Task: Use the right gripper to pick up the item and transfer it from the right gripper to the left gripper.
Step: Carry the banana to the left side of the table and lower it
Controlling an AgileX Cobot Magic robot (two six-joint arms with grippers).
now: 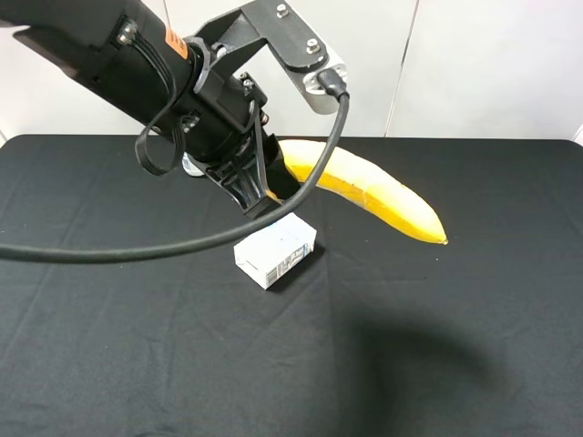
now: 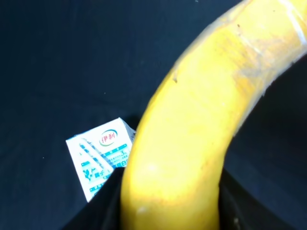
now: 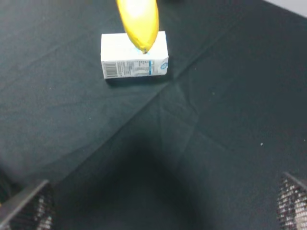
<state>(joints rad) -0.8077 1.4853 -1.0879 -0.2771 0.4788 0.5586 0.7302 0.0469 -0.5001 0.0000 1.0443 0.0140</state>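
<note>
Left arm (image 1: 109, 45) aslant, fingers (image 1: 244, 187) around banana (image 1: 383, 196)

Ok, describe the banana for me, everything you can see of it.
The banana is long, curved and ripe yellow, with a small dark tip at its free end and clear, tape-like patches on the skin in the left wrist view. The left gripper is shut on its other end, holding it off the black table, free end pointing right in the high view. It hangs near the carton without touching it.
</note>
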